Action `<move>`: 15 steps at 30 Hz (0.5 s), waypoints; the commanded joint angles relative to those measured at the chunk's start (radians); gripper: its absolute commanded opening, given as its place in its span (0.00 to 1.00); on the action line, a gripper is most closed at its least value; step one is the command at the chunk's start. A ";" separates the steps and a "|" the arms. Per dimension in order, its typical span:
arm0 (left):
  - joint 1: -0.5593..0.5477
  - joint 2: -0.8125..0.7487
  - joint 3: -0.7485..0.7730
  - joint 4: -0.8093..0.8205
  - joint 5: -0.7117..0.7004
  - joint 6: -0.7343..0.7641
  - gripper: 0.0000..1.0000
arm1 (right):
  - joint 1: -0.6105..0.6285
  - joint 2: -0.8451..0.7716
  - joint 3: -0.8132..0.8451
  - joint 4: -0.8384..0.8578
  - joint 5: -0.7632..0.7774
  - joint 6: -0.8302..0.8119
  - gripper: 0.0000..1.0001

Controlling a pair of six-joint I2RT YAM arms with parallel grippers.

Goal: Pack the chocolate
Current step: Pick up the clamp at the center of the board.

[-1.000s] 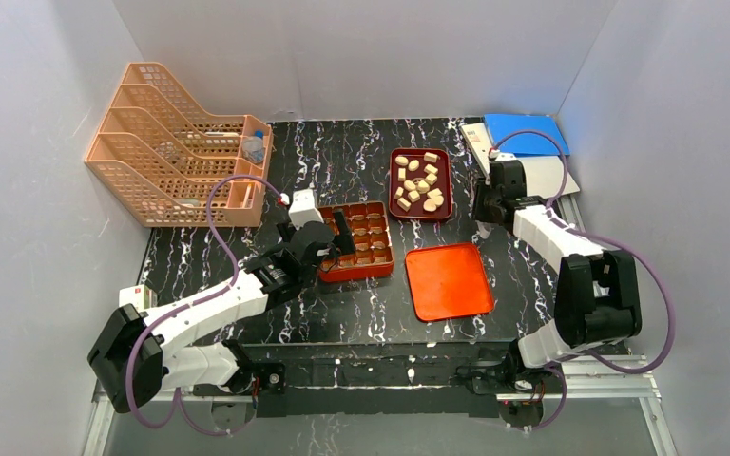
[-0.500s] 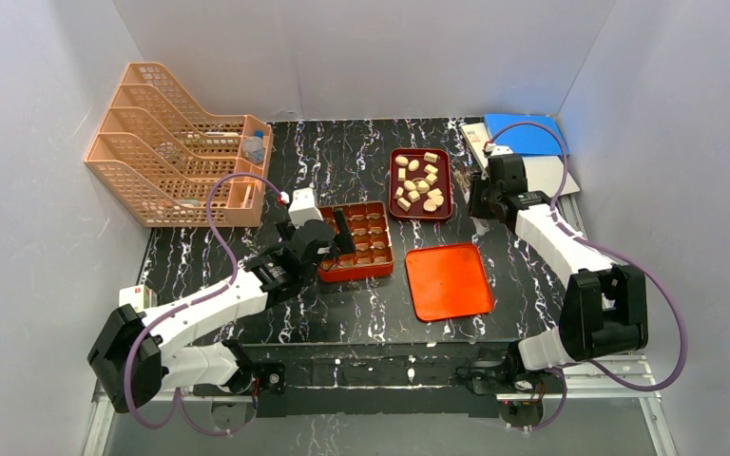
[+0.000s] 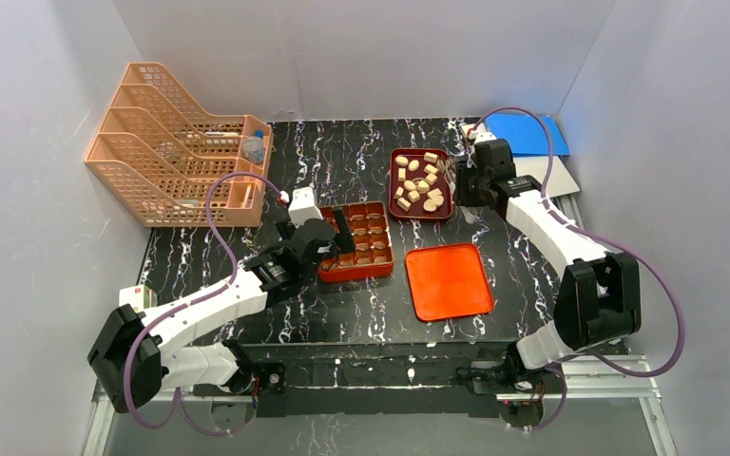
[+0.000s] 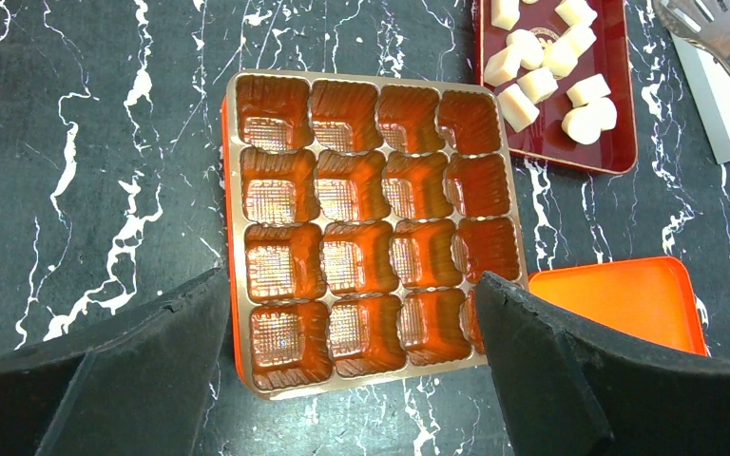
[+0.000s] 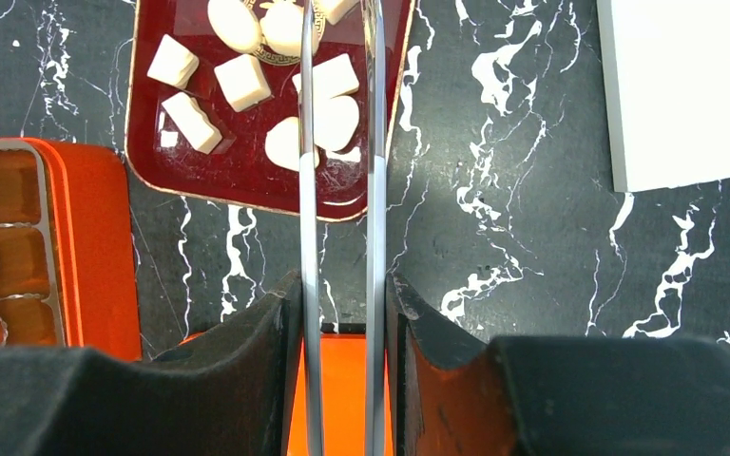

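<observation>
Nearest on the black marbled table (image 3: 361, 318), right of centre in the overhead view: a flat orange tray (image 3: 449, 281), lying apart from everything else. Just left of it, an orange compartmented box (image 4: 371, 256), with the left gripper (image 4: 352, 285) hanging over its left edge. Spreads its black fingers (image 4: 152, 361) wide, one over the left part of the box, the other out past its left edge; cannot tell whether touching. Farther up, above the flat tray: a dark red tray (image 5: 238, 176) carrying the chocolate (image 3: 419, 182), loose pale pieces scattered inside. At that tray's right edge, the right gripper (image 5: 342, 304). Pinches a pair of metal tongs (image 4: 722, 38) between its fingers, the two thin blades reaching over the lower right part of the tray in the right wrist view, above several pieces. Farthest back: a peach file rack (image 3: 176, 142) upper left, a blue sheet (image 3: 523, 133) upper right.
</observation>
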 commanded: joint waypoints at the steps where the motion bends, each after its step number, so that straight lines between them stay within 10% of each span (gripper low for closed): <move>1: -0.001 -0.003 0.035 -0.018 -0.024 -0.007 0.98 | 0.012 0.019 0.055 -0.003 -0.015 -0.010 0.38; 15: -0.001 -0.008 0.018 -0.008 -0.025 -0.015 0.98 | 0.066 0.066 0.074 -0.035 -0.043 -0.029 0.41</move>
